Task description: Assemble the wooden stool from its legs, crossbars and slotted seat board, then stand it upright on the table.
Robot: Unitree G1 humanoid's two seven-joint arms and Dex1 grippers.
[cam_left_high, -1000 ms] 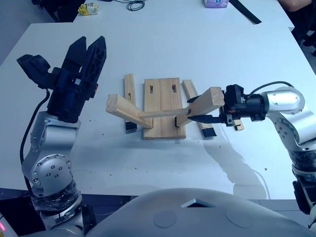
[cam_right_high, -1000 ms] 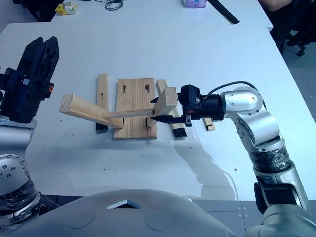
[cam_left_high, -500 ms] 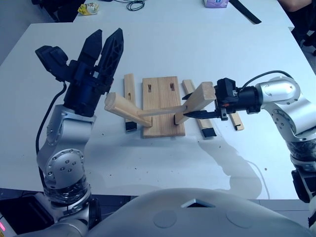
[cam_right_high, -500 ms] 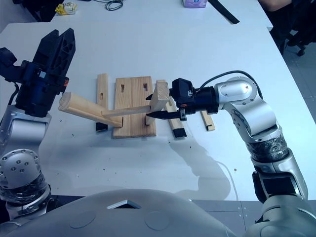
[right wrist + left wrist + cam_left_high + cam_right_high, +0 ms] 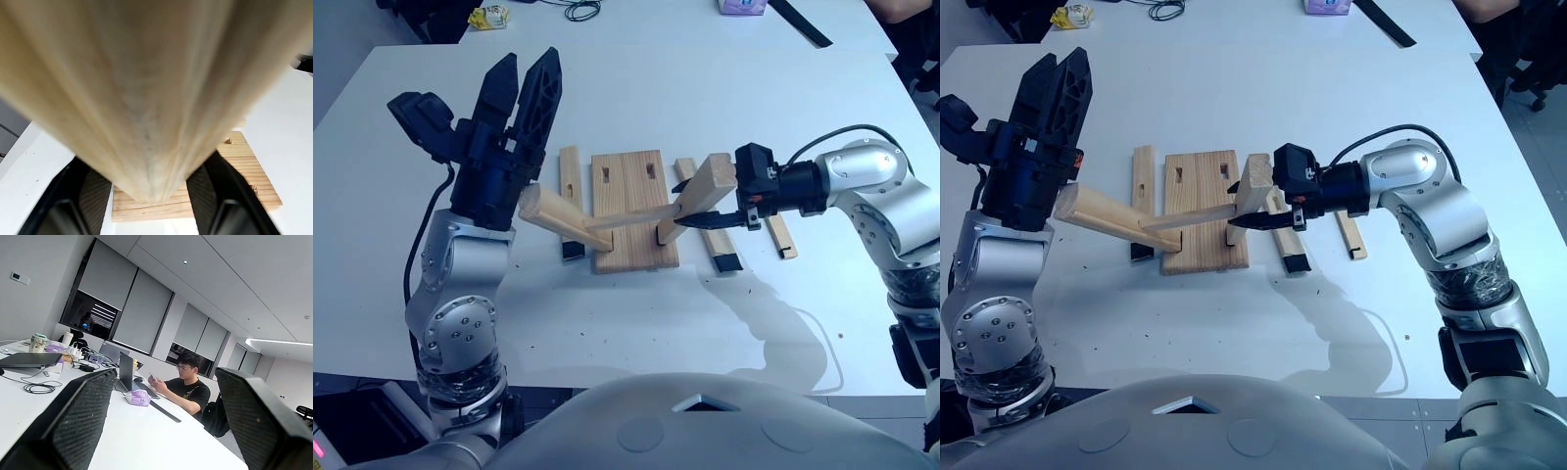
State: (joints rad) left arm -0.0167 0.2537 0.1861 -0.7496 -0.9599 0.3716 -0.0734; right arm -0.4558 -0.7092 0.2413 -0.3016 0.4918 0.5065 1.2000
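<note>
Pale-wood frame [image 5: 626, 217] of two legs and a crossbar, tilted over the slotted seat board [image 5: 631, 181] lying flat on the white table [image 5: 724, 98] | right gripper [image 5: 705, 208] clenched on the frame's right leg | left gripper [image 5: 522, 83] raised beside the left leg, fingers spread | loose slotted pieces [image 5: 570, 181] flat either side of the board
</note>
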